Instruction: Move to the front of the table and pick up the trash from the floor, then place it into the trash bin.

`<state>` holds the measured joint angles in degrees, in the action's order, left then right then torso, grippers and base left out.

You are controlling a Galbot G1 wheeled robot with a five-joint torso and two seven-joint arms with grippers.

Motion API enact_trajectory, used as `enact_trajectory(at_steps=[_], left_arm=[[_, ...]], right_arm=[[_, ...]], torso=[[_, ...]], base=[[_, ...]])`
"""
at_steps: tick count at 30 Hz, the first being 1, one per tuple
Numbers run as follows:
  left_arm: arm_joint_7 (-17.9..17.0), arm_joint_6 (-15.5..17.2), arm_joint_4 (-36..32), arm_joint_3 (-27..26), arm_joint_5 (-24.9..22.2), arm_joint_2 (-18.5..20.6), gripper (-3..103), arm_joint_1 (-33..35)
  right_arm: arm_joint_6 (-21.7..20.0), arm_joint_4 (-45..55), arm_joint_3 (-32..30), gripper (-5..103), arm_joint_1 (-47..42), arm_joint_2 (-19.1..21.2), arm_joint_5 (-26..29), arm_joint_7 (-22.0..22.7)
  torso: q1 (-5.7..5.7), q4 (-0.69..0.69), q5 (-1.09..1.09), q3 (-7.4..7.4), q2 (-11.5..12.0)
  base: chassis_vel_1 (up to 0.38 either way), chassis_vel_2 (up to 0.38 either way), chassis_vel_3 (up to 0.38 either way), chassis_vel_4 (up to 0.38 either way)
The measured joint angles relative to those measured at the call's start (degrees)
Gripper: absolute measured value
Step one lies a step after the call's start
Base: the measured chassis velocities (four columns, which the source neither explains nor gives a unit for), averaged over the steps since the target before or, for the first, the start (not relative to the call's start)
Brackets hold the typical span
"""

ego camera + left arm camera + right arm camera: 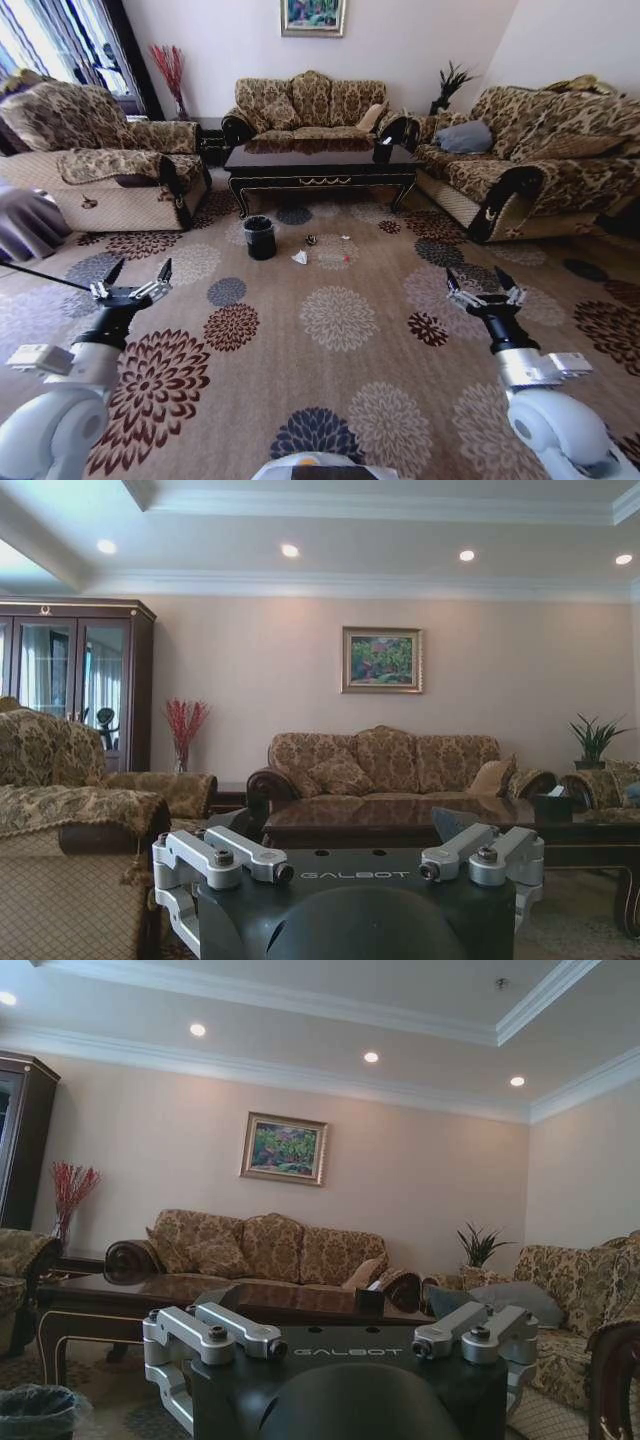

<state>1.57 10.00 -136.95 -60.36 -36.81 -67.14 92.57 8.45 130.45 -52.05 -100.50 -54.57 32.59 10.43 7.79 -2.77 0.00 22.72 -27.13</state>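
The dark glossy table (pixel 320 166) stands far ahead, in front of the middle sofa. On the flowered carpet floor (pixel 340 330) before it lies the trash: a crumpled white paper (pixel 300 257), a small dark wad (pixel 311 240) and a tiny white scrap (pixel 345 238). The black trash bin (pixel 260 237) with its grey liner stands just left of them. My left gripper (pixel 135 272) and right gripper (pixel 480 283) are both held out low and open, empty, well short of the trash. The table (pixel 400 825) shows beyond the left fingers (pixel 225 855). The right wrist view catches the bin (pixel 38 1412) and the table (pixel 110 1295).
Patterned sofas (pixel 100 160) (pixel 310 105) (pixel 540 160) ring the table on three sides. A black tissue box (pixel 383 150) sits on the table's right end. Open carpet lies between me and the trash. A grey shape (pixel 25 222) juts in at the left edge.
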Motion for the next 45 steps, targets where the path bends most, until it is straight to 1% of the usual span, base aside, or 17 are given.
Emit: enact_trajectory(at_steps=[8, 10, 14, 20, 24, 34, 45], left_arm=[[-0.1, 0.0, -0.2, 0.0, 0.1, 0.1, 100, 0.5], [-0.1, 0.0, -0.2, 0.0, 0.1, 0.1, 100, 0.5], [-0.1, 0.0, -0.3, 0.1, 0.1, 0.2, 100, 0.6], [-0.1, 0.0, -0.2, 0.1, 0.1, 0.4, 100, 0.6], [-0.1, 0.0, 0.1, 0.2, 0.3, 0.4, 100, 0.6], [-0.1, 0.0, 0.6, 0.4, 0.3, 0.4, 100, 0.0], [-0.1, 0.0, -0.3, -0.2, -0.3, 0.7, 100, -0.6]], right_arm=[[0.0, 0.1, 0.0, 100, 0.0, 0.0, 0.0, 0.2], [0.0, 0.1, 0.0, 100, 0.0, -0.1, 0.0, 0.2], [0.0, 0.0, 0.2, 100, 0.0, -0.2, -0.3, 0.2], [0.0, -0.2, 0.5, 100, 0.0, -0.4, -0.5, 0.2], [0.0, -0.6, 0.8, 100, 0.2, -0.5, -0.6, 0.2], [0.1, -1.0, 1.0, 100, 0.4, -0.4, -0.7, 0.1], [0.5, -1.2, 0.9, 100, 0.9, -0.4, -0.7, 0.1]], torso=[[-0.72, 0.0, 0.0, -1.18, 1.9], [-0.79, 0.0, 0.0, -1.28, 2.1], [-1.27, 0.0, 0.0, -2.18, 3.4], [-1.53, 0.0, 0.0, -2.87, 4.4], [-1.96, 0.0, 0.0, -3.76, 5.7], [-2.83, 0.0, 0.0, -5.17, 8.0], [-3.49, 0.0, 0.0, -6.79, 10.3]], base=[[0.0, 0.0, 0.0, 0.0], [0.0, 0.0, 0.0, 0.0], [0.0, 0.0, 0.0, 0.0], [0.0, 0.0, 0.0, 0.0], [0.0, 0.0, 0.0, 0.0], [0.0, 0.0, 0.0, 0.0], [0.0, 0.0, 0.0, 0.0]])
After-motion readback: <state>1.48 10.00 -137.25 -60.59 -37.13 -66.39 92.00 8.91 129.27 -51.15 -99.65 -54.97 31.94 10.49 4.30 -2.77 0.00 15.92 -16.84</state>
